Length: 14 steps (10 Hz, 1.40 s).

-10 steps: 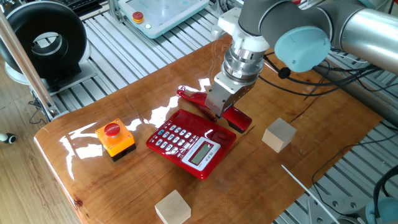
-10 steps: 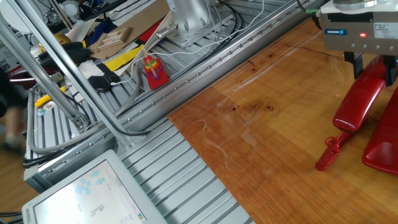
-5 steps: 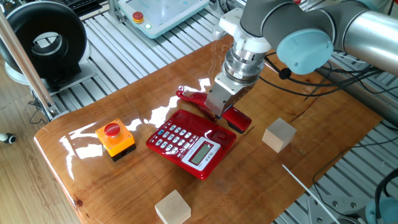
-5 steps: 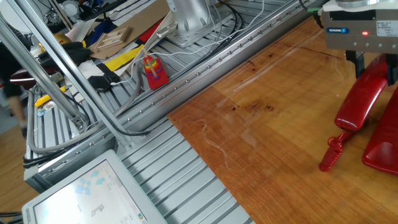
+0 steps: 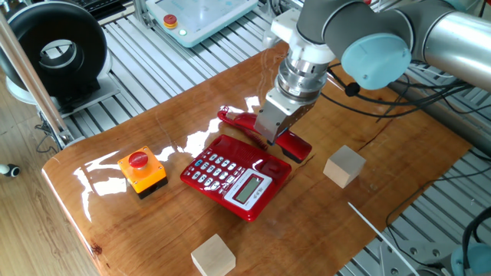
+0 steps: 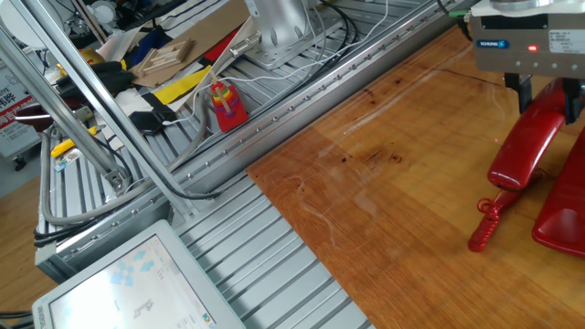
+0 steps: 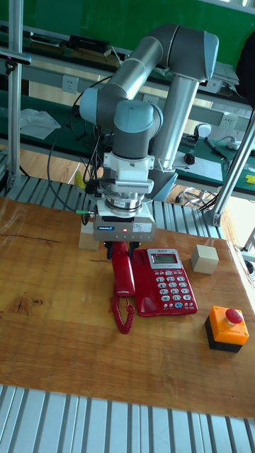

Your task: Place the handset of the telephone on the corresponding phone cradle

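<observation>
Here the claw (image 7: 122, 249) is clamped on the handset (image 7: 122, 272), which hangs tilted just beside the telephone (image 7: 165, 282), its lower end near the wood in the tall fixed view. The phone cradle (image 7: 144, 283) lies bare alongside it. At 9 o'clock of the handset the counter (image 7: 42, 311) runs open and glossy to its edge. At 3 o'clock of the telephone stand a wooden block (image 7: 204, 258) and, nearer the front edge, an orange button box (image 7: 226, 328). Another block (image 5: 212, 254) sits behind the claw in one fixed view. Ribbed aluminium decking (image 6: 274, 256) borders the wood.
</observation>
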{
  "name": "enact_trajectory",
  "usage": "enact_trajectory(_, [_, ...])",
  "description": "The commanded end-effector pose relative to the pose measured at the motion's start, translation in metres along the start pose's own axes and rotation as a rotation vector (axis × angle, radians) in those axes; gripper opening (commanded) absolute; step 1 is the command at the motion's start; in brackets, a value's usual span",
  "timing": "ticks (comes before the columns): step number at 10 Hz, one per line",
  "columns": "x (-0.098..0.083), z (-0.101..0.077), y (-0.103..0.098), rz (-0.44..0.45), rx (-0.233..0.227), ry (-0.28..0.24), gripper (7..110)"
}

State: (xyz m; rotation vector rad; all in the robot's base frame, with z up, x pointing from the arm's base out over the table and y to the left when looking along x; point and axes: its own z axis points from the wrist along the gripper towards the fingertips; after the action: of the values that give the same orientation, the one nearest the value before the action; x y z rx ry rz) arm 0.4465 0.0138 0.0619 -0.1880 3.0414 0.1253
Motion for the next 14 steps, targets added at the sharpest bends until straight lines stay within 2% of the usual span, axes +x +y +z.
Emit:
enact_trajectory(1, [0.003, -0.002, -0.007, 0.015, 0.024, 0.016, 22])
enact_trajectory(2, [0.004, -0.002, -0.008, 0.021, 0.027, 0.019, 7])
enact_trajectory(5, [0.004, -0.002, -0.004, 0.068, 0.012, 0.016, 7])
enact_trajectory(7, [-0.002, -0.001, 0.0, 0.041, -0.008, -0.004, 7])
enact_trajectory(8, [0.0, -0.001, -0.001, 0.049, -0.001, 0.003, 7])
enact_trajectory(9, [0.001, -0.001, -0.001, 0.055, 0.0, 0.008, 22])
enact_trajectory(11, [0.0, -0.002, -0.003, 0.054, 0.014, 0.005, 22])
enact_trajectory(14, [-0.014, -0.012, 0.042, 0.091, -0.007, 0.002, 22])
